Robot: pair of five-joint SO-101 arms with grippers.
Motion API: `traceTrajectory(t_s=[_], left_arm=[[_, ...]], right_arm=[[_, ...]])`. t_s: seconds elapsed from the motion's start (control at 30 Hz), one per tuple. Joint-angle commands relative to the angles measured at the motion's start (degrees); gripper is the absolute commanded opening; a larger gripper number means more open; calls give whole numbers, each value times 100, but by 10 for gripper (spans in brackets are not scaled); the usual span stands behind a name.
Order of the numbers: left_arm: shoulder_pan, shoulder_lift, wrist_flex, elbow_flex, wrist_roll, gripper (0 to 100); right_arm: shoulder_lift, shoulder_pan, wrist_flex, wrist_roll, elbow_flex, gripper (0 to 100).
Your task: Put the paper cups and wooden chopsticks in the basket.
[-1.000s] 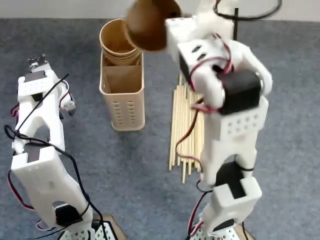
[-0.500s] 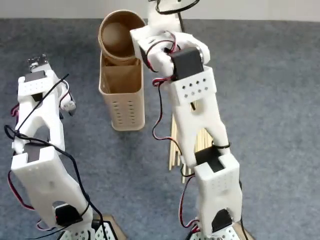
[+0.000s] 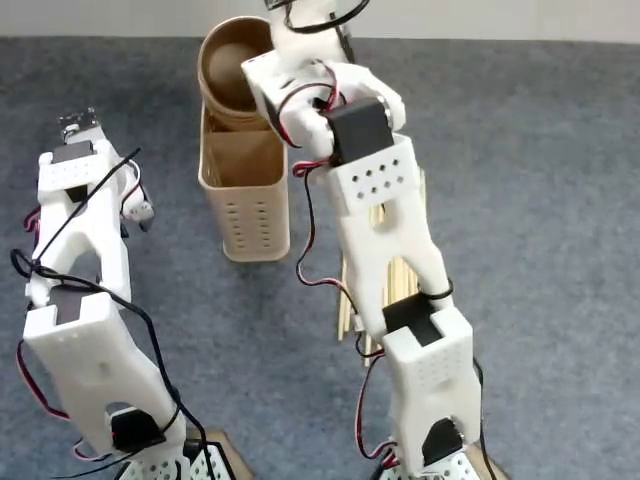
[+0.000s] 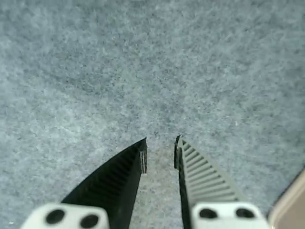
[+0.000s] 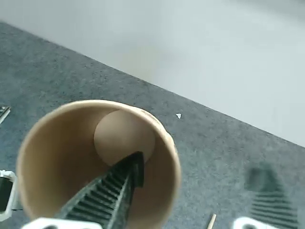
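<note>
grey carpet (image 3: 560, 150) covering whole table. pale wall (image 5: 214, 43) rising just beyond carpet's far edge. small white scrap (image 5: 178, 115) lying on carpet, near that far edge. brown board (image 3: 218, 450) lying on carpet at near edge.

I can make out no writing, number, label or sign that reads. The paper cup (image 3: 228, 70) and the basket (image 3: 250, 215) at 12 o'clock carry nothing legible.

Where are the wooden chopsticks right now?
In the high view, the wooden chopsticks lie bundled on the grey table, right of the basket, partly under the right arm.
</note>
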Motion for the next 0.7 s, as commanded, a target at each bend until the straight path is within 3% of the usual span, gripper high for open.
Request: traceTrajectory(t_s=[0.0, 0.33, 0.67], left_arm=[[136, -48, -53, -22, 88, 131], [136, -48, -220, 84, 79, 131], [180, -75, -334, 198, 62, 130]], right_arm=[[-84, -48, -101, 97, -57, 445], [-321, -48, -75, 149, -910, 436], [-321, -40, -400, 404, -277, 436]])
